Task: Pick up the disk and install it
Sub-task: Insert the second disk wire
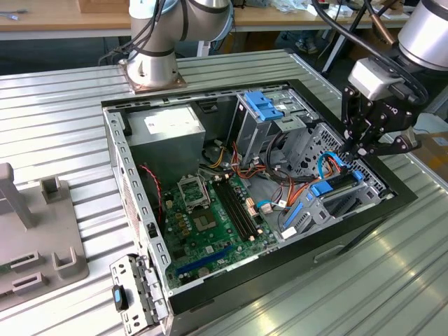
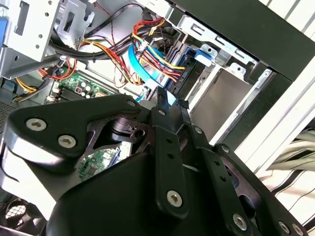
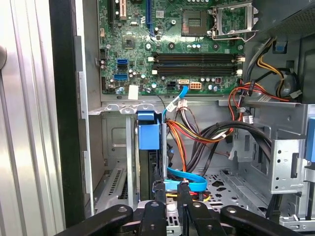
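1. Disk (image 3: 148,147): sitting on edge in the drive bay at the front corner of the computer case (image 1: 122,157), its blue carrier frame facing up in the first wrist view, dark body running down into the slot beside a metal bay wall. In the exterior view the disk (image 1: 334,187) is lying among the grey bay brackets at the exterior view's right.
2. Computer case: lying open on its side on the ribbed metal table (image 1: 63,119), green motherboard (image 1: 210,217) exposed, grey power supply box (image 1: 164,136) at the far corner.
3. Arm: reaching in from the exterior view's right, hanging over the drive bay corner.
4. Gripper (image 1: 360,148): black fingers (image 3: 160,194) are standing close together, nearly closed, tips just above the disk's near end and a blue flat cable (image 3: 187,179). Nothing is showing between them; not gripping anything visible.
5. Cables: red, yellow and orange wire bundle (image 3: 182,135) is running just beside the disk.
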You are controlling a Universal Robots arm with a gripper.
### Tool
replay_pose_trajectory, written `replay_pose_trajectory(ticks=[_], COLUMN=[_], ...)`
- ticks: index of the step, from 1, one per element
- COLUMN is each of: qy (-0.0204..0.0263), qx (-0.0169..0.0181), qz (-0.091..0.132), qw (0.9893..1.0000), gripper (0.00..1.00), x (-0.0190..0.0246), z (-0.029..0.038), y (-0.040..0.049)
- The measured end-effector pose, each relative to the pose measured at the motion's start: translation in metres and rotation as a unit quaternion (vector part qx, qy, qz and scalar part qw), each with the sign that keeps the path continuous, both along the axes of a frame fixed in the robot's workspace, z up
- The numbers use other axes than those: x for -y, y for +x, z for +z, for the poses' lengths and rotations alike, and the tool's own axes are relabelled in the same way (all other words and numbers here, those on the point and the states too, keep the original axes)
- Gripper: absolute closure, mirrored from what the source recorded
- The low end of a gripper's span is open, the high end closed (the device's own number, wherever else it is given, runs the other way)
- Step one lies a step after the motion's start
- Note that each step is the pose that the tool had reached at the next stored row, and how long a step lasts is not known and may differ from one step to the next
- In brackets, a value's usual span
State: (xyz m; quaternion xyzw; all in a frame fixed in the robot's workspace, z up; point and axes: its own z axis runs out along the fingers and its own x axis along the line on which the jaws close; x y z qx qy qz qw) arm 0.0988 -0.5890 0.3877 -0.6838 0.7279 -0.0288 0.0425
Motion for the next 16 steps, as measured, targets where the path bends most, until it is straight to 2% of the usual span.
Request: replay_pose_trajectory(ticks=[11,13,16], qy=[0.0,0.0001,0.0001], qx=[0.0,-0.0008,-0.0031], qz=[0.0,0.0,-0.002], qw=[1.0,1.0,1.0], gripper=[0.76,0.76,0.76], x=[-0.0005,0.0011,0.0104], z=[0.0,-0.0001,-0.0001], y=[0.0,0.0003,0.0008])
